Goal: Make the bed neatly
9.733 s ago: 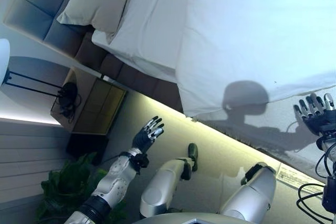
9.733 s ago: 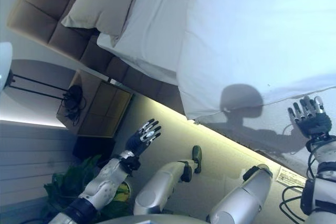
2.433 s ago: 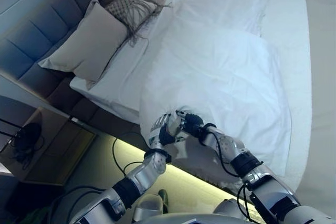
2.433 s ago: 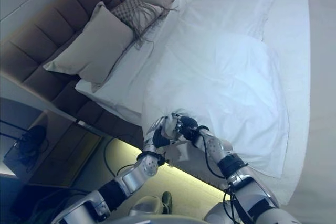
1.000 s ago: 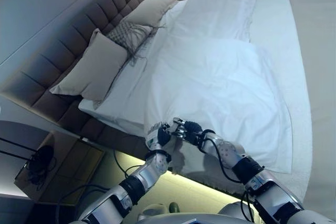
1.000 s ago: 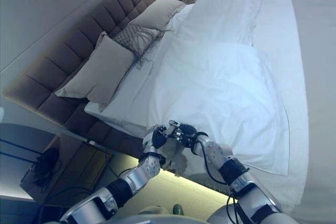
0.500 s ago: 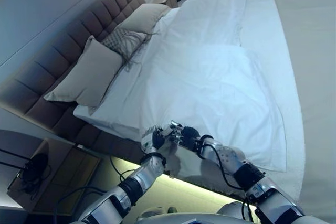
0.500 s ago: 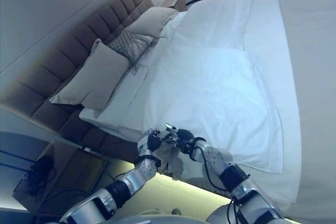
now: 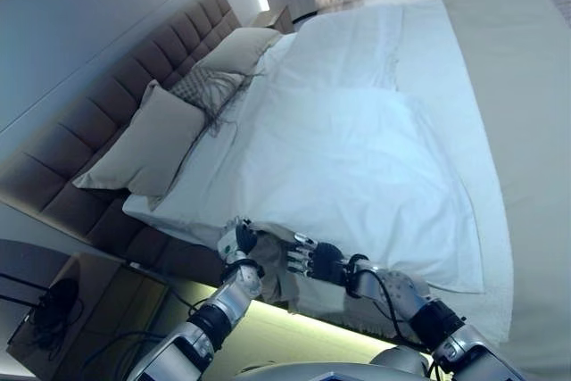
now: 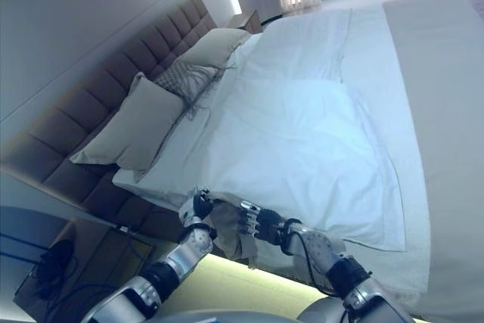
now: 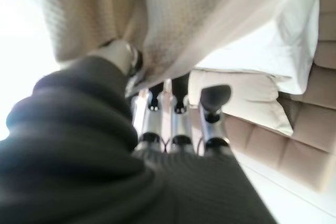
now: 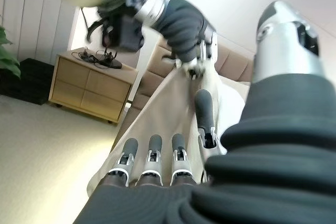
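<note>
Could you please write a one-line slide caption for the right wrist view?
Open right robot hand beside the hanging beige bedspread corner, pinched above by the left robot hand.

Nothing readable anywhere here, honestly. No labels, numbers, brand marks or signs show up on anything in any of the four views. It's all plain surfaces as far as lettering goes, so there's no text to report.
</note>
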